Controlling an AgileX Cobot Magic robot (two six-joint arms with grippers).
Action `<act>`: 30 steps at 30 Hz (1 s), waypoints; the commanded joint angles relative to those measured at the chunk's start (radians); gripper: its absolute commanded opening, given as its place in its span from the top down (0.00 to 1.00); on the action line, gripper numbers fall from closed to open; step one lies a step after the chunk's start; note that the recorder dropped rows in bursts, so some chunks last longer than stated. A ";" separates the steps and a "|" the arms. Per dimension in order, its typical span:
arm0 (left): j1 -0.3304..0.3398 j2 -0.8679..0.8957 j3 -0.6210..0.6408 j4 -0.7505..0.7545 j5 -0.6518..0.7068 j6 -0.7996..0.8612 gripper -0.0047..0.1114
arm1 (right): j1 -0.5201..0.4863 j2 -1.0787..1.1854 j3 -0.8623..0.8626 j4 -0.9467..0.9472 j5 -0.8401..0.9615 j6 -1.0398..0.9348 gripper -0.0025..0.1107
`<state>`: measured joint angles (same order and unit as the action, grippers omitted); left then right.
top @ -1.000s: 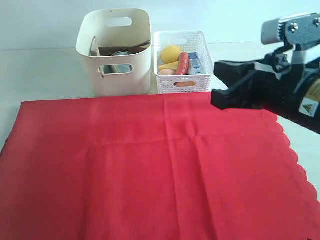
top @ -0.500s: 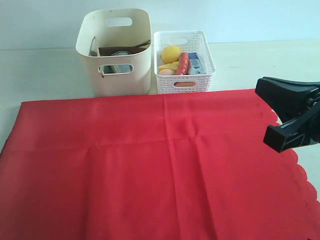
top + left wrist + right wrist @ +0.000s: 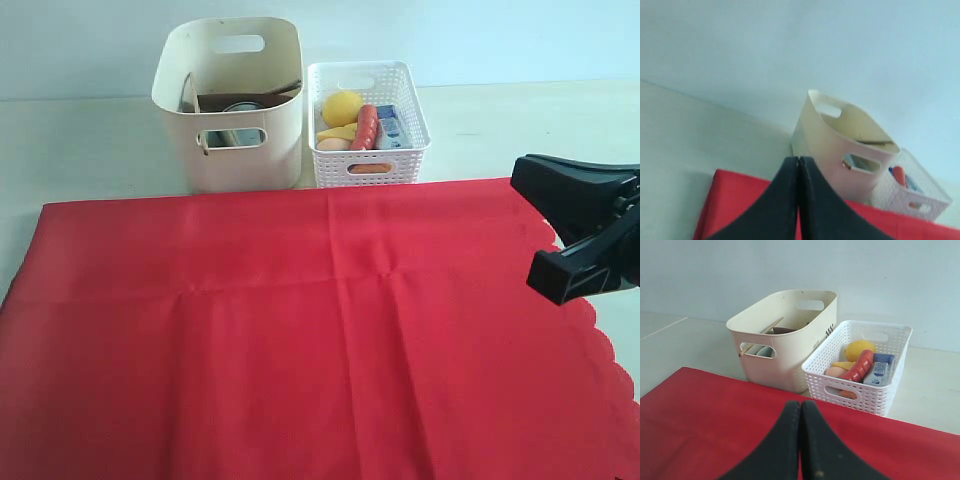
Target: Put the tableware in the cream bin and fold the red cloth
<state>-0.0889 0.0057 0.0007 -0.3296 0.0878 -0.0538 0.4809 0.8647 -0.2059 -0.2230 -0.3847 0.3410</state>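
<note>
Currently: red cloth lies spread flat and unfolded, its far edge just in front of the cream bin. Faint creases cross it. Its scalloped edge runs off to the basket side of the bin.

White lattice basket stands just beside the bin and holds a lemon, sausage and milk carton.

Inside the bin: light wooden chopsticks leaning, brown wooden plate on edge, pale bowl seen through the cut-out handle.

Right gripper: fingers pressed together, nothing between them, above the cloth and well apart from the bin.

Left gripper: fingers likewise pressed together, empty, over the cloth short of the bin.
</note>
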 commanded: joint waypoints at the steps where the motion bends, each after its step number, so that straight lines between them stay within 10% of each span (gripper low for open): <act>1: 0.000 -0.006 -0.001 -0.024 -0.144 -0.010 0.94 | -0.007 -0.004 0.000 -0.006 -0.005 0.000 0.98; 9: 0.000 0.048 -0.049 0.007 -0.131 0.032 0.96 | -0.007 -0.004 0.000 -0.004 -0.005 0.011 0.98; 22: 0.000 0.693 -0.124 0.054 -0.224 0.082 0.96 | -0.007 -0.004 0.000 -0.004 -0.003 0.011 0.98; 30: 0.000 1.108 -0.190 0.054 -0.333 0.076 0.65 | -0.007 -0.002 0.000 -0.004 0.017 0.011 0.98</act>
<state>-0.0889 0.9930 -0.1644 -0.2829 -0.1871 0.0244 0.4809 0.8647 -0.2059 -0.2230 -0.3739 0.3511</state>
